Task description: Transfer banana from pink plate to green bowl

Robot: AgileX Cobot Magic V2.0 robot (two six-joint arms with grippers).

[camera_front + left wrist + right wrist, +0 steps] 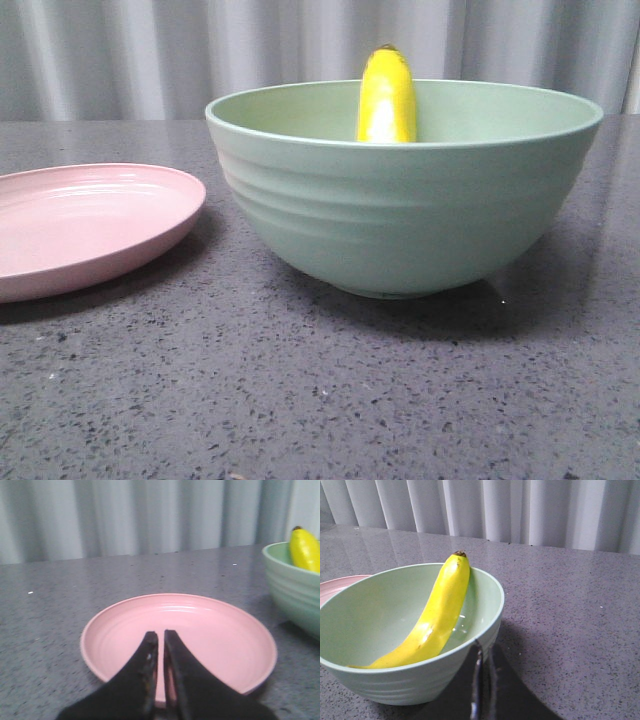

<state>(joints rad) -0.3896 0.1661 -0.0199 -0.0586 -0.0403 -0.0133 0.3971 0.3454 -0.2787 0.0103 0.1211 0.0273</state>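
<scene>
The banana [386, 98] lies inside the green bowl [400, 210], leaning on the far wall with its dark tip above the rim. It also shows in the right wrist view [437, 616] and the left wrist view [305, 550]. The pink plate [80, 225] sits bare to the left of the bowl. My left gripper [161, 636] is shut and empty above the near part of the plate [215, 635]. My right gripper [484, 647] is shut and empty beside the bowl's outer wall [410, 680]. Neither gripper shows in the front view.
Everything stands on a dark grey speckled tabletop [300, 400]. A pale pleated curtain [150, 55] hangs behind the table. Plate and bowl stand close together, with a narrow gap between their rims.
</scene>
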